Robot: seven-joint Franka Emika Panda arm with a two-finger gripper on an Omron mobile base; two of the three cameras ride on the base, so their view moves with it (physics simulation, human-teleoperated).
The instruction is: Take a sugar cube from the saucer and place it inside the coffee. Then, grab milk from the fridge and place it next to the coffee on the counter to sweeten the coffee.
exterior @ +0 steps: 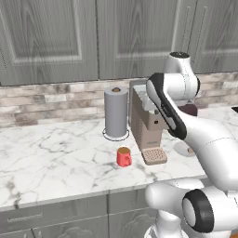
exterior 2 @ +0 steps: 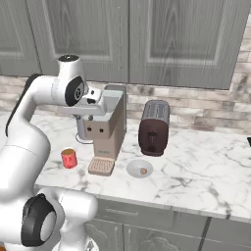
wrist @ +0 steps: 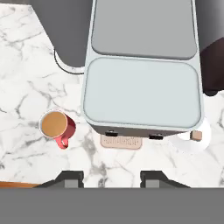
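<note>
Sugar cube (wrist: 197, 135) sits on the saucer (wrist: 186, 144), below and right of my jaws (wrist: 111, 178) on the counter (wrist: 26, 87). Coffee (wrist: 56, 125) stands below-left. Coffee machine (wrist: 142, 65) rises straight beneath me, between them. My jaws stand parted, gripping nothing, high above everything.

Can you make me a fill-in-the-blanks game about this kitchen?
1. The mug on the counter is the colour ____.
2. The sugar cube lies on the ____, not in the mug.
3. The tall grey paper towel roll stands ____ the mug, nearer the wall.
4. The drink inside the mug is the colour ____.

Missing words: red; saucer; behind; brown
</note>
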